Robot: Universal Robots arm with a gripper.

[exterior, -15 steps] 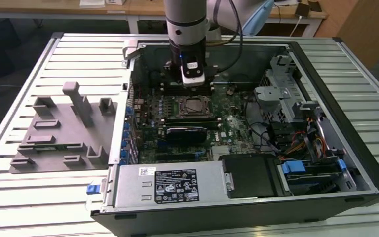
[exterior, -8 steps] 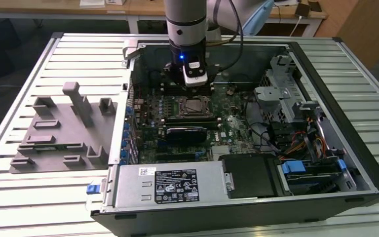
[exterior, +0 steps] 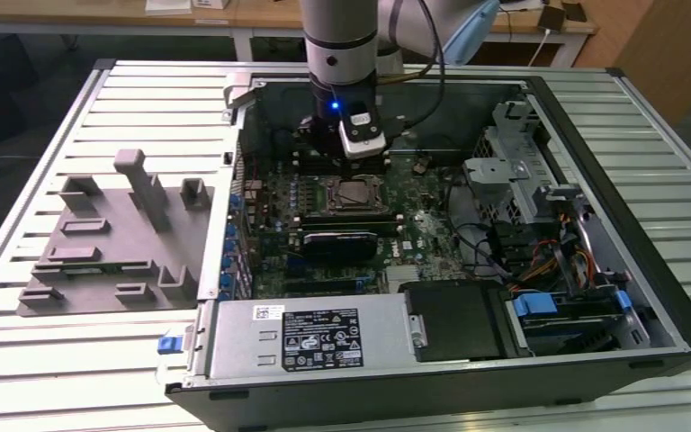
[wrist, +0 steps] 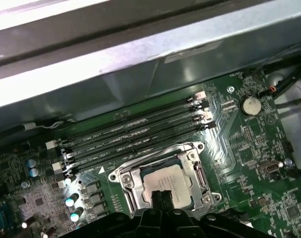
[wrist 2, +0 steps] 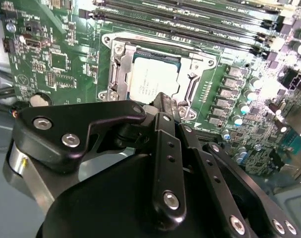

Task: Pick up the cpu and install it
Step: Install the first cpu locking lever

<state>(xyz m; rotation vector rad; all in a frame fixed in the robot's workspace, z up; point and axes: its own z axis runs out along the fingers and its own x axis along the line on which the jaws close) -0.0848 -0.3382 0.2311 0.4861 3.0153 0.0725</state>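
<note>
In the exterior view, one open computer case (exterior: 586, 180) lies on a slatted metal table (exterior: 105, 360), with one grey fixture block (exterior: 112, 243) right beside the case, on the exterior view's left. One arm (exterior: 342, 45) reaches down into the case, and its gripper (exterior: 348, 160) hangs just above the one socket (exterior: 354, 194) on the green motherboard (exterior: 430, 243). The cpu (exterior: 353, 193) is a pale square inside that socket; the fingertips are hidden behind the wrist housing.

In the second wrist view, one cpu (wrist 2: 152, 82) lies flat inside the socket's metal frame (wrist 2: 115, 69), its near edge hidden by the black gripper (wrist 2: 162, 106). The fingers (wrist 2: 165, 111) stand pressed together with no gap and nothing between them, their tips over the chip's near edge; whether they touch it I cannot tell. Four memory slots (wrist 2: 190, 22) run beside the socket.

In the first wrist view, the same single cpu (wrist: 166, 181) sits seated in the socket (wrist: 197, 171), with the closed fingertips (wrist: 160, 196) covering part of its near side. Four memory slots (wrist: 135, 131) lie between the socket and the case wall (wrist: 140, 49). One round coin battery (wrist: 250, 105) sits farther from the socket.
</note>
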